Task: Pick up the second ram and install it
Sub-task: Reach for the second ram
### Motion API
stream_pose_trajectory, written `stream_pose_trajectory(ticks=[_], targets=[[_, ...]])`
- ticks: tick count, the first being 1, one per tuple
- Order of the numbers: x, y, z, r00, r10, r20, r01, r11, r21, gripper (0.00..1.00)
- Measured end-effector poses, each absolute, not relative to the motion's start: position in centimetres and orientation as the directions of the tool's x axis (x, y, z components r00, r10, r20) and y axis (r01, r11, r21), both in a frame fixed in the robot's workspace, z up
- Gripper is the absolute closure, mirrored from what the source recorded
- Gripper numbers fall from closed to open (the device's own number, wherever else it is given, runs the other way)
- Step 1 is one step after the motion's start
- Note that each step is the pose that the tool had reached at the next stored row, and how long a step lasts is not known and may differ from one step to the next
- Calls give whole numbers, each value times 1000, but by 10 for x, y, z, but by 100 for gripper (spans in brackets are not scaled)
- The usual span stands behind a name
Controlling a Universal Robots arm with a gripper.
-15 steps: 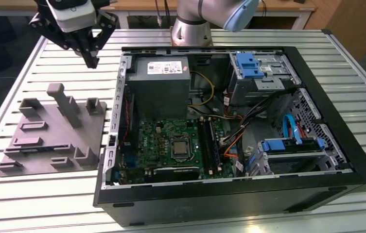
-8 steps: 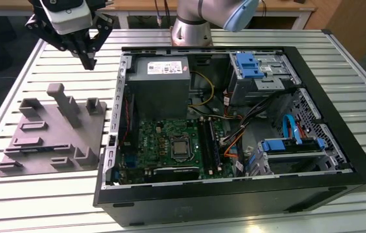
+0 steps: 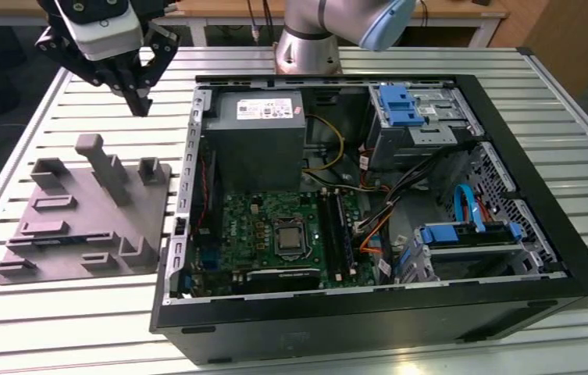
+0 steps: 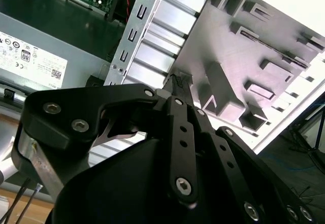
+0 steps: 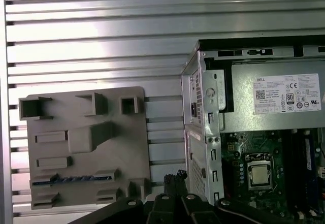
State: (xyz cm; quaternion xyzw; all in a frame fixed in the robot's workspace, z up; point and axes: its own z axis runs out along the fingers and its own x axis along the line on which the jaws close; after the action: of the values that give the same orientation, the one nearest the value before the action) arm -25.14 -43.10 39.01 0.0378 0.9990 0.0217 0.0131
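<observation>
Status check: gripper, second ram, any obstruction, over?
Gripper shut, empty, above slatted metal table near grey plastic fixture block. Thin dark circuit-board ram strip lies in a fixture slot, untouched. Path to it looks open.

Cut-offs, blind spots
Exterior view: the top edge clips your arm [image 3: 309,43] at centre and your gripper [image 3: 140,105] at upper left. First wrist view: the second ram [image 5: 71,178] lies sunk in the grey fixture [image 5: 132,148], chips too small to tell.
</observation>
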Motion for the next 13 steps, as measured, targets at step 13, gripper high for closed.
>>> stream_pose_trajectory(ticks=[13], targets=[[-266,-445,386,-997,76,-25,75,996,44,89]])
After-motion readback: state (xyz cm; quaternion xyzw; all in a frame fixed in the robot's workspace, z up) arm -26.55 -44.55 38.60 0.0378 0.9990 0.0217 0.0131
